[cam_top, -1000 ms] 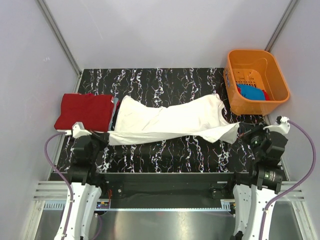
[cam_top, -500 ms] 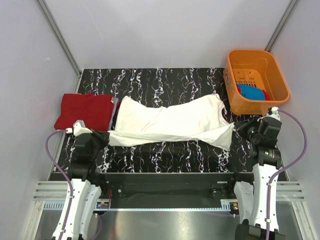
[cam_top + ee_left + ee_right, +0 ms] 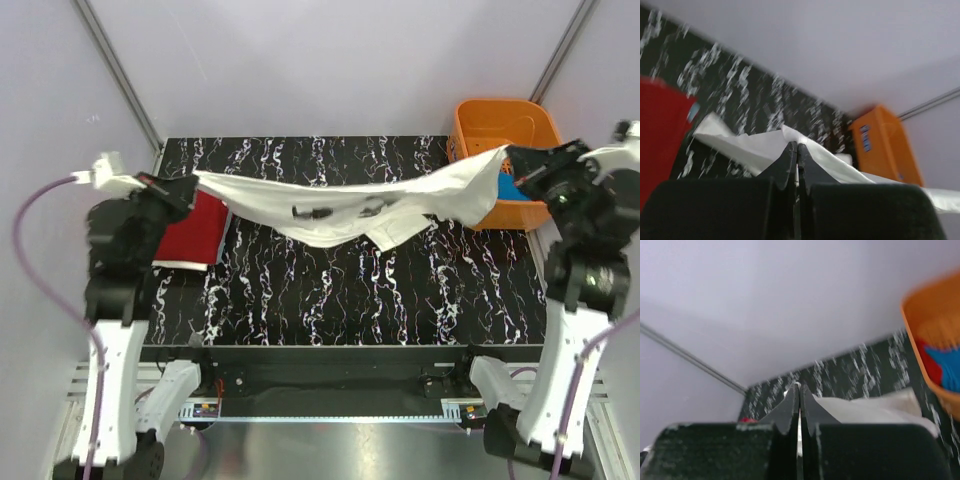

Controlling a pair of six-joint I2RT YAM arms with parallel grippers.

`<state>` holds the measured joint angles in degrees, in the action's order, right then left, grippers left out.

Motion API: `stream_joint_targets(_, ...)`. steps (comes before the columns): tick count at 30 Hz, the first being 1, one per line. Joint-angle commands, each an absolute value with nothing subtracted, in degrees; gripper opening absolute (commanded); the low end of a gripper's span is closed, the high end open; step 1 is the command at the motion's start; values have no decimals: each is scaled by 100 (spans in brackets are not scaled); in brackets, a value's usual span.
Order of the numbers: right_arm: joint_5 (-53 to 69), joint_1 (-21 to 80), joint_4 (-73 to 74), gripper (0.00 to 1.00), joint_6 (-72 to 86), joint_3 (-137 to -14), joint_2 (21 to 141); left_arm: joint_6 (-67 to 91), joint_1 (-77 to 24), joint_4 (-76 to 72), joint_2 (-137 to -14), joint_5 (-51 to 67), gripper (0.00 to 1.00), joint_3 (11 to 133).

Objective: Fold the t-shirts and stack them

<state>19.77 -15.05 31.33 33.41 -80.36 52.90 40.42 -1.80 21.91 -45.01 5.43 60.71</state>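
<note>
While t-shirt (image 3: 340, 208) sags, end effectors (image 3: 190, 187) (image 3: 507, 160) at ends

a black tabletop (image 3: 330, 290) veined with white sits inside pale, evenly lit walls (image 3: 330, 60). 2 slanting metal posts (image 3: 115, 70) mark the back corners; a silver rail (image 3: 330, 418) edges the near side.

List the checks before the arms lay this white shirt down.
1. left gripper shut on white t-shirt end: ok.
2. right gripper shut on the other end: ok.
3. Cloth taut and flat: not ok, middle sags and bunches.
4. Clear of red t-shirt: ok, white one is held well above it.
5. Clear of orange basket: cannot tell, right end hangs across its rim.
6. Bare table to lay it on: ok.
</note>
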Motion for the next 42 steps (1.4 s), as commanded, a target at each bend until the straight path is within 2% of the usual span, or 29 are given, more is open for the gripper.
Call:
stream_joint_targets(1,2555,-1512,2778,0,3226,-9279,4712,3832,-167,2074,-3772,983,0,7074)
stream_joint_targets(2,3045,-1512,2716,0,3191,-9829,4685,3849,-167,2057,-3518,1045,0,7214)
stream_joint_targets(5,3138,-1512,2830,0,3068,-11007,4553,3867,-158,2065,-3147,1256,0,7838)
stream_joint_targets(12,3278,-1573,3884,0,2865,-13815,5185,3963,-158,2636,-3348,1432,0,9614)
stream_joint_targets(17,3252,-1635,3788,0,3014,-13782,5361,4043,-167,2848,-3665,1266,0,9617)
stream_joint_targets(23,3524,-1731,3174,0,3383,-12850,5905,4043,-158,2831,-4148,677,0,9054)
stream_joint_targets(30,3736,-1723,2128,0,3762,-11840,7179,4245,-167,1803,-5159,616,0,8209)
stream_joint_targets(33,3246,-1241,2477,0,3359,-12206,8151,4350,-158,1286,-6001,659,0,8226)
stream_joint_targets(35,2655,-529,3054,0,2982,-13328,8821,4438,-158,1021,-6747,755,0,8576)
stream_joint_targets(36,2620,-440,3302,0,2988,-13977,9694,4465,-167,950,-7272,817,0,8822)
stream_joint_targets(37,2628,-431,3583,0,3145,-15706,10225,4474,-158,932,-7538,904,0,9529)
stream_joint_targets(39,2540,-579,3930,0,3461,-17535,11480,4378,-158,1115,-8327,1045,0,10497)
stream_joint_targets(40,3088,-780,3494,0,4298,-17325,11470,4316,-158,1299,-8619,1028,0,11051)
stream_joint_targets(41,3268,-1165,2193,0,4628,-16514,11252,4237,-158,1475,-8918,1037,0,12214)
stream_joint_targets(42,3209,-1204,1797,0,4710,-15740,10771,4219,-141,1781,-9217,1072,0,12748)
